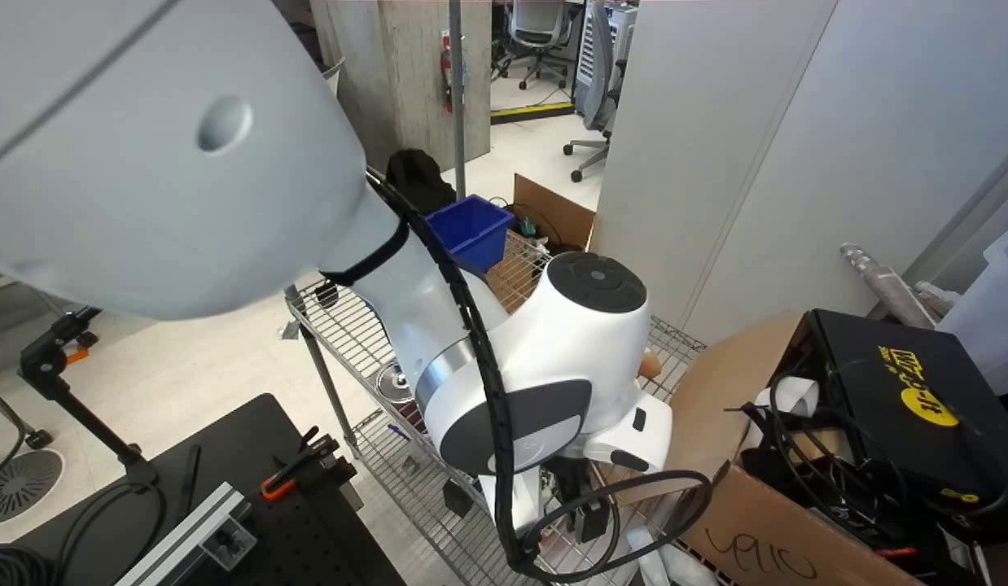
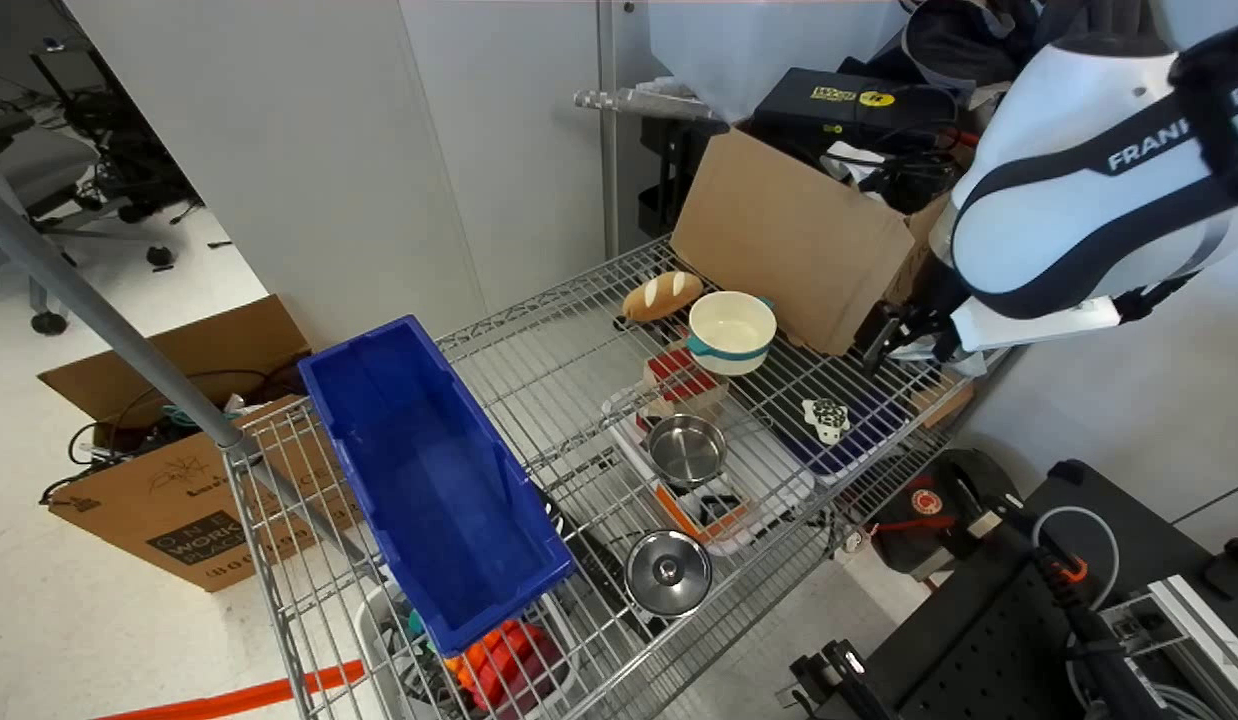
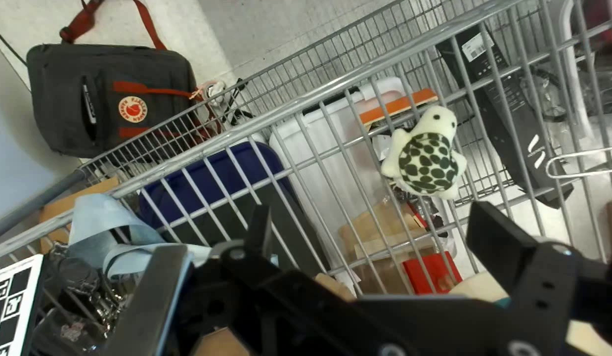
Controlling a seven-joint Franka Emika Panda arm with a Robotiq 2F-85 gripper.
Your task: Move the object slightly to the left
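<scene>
Your arm [image 1: 414,301] reaches over the wire-shelf worktop [image 2: 559,370] at the end where a cardboard box [image 2: 794,240] stands. In an exterior view its thick pale upper link [image 1: 162,195] looms closest to the camera, and a narrower forearm [image 1: 427,334] slopes down from it to the rounded white wrist [image 1: 569,350], whose dark cap [image 1: 596,281] faces up. A black cable [image 1: 494,391] is strapped along the forearm and hangs in a loop below the wrist.

Your claw [image 3: 375,227] points down and hangs above the worktop at the box end, its two black fingers [image 3: 499,242] spread well apart. The task says only "object", so you cannot be certain which thing is meant; the plush turtle [image 3: 427,160] shows whole in the wrist view. It lies shell up — cream with dark green spots — toward the corner where the box end meets the outer long edge, its head aimed at that outer edge. A plain gap separates it from your claw.

Toward the wall-side long edge, along a pale wall [image 2: 529,150], a bread loaf [image 2: 662,293] lies just beside a cream pot [image 2: 731,325] with teal handles. A small steel pan [image 2: 686,450] sits nearer the middle of the worktop, and a round metal lid [image 2: 669,572] lies close to the outer edge. A long blue bin [image 2: 434,480] stretches across the opposite end, its hollow turned up.
</scene>
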